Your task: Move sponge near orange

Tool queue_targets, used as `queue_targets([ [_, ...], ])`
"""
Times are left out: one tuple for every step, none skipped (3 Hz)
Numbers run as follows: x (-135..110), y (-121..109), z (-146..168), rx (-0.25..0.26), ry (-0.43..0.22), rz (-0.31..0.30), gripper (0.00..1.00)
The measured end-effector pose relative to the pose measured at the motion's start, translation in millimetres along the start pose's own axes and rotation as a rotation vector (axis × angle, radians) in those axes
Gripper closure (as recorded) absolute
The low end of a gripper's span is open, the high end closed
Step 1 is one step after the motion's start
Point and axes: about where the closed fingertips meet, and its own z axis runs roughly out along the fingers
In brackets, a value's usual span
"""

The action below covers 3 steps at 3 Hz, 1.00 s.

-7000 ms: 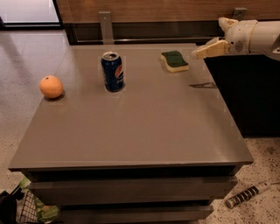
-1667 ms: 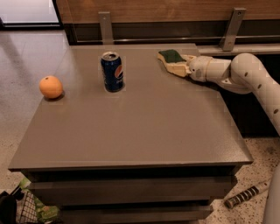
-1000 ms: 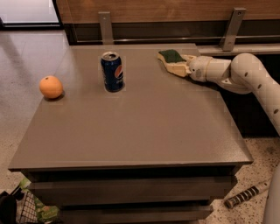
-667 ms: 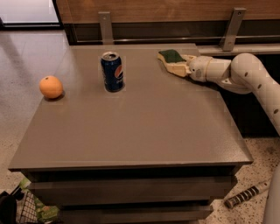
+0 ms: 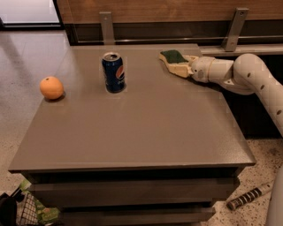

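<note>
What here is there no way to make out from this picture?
Camera view:
- sponge: near side covered by the gripper, held in it at the table's far right.
- arm: cut off by the right edge.
- clutter, bottom left: cut off by the lower edge, shadowed by the table.

Single high view over the table (image 5: 146,128) from its near edge, angled down toward back wall (image 5: 177,11), tool (image 5: 175,64) far right
</note>
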Motion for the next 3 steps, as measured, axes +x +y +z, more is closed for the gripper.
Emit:
queue_targets([
  [0, 0, 0, 0.000, 0.000, 0.000, 1.00],
  [0, 0, 0, 0.000, 0.000, 0.000, 1.00],
  [-15, 3, -13, 0.029, 0.012, -0.029, 1.00],
])
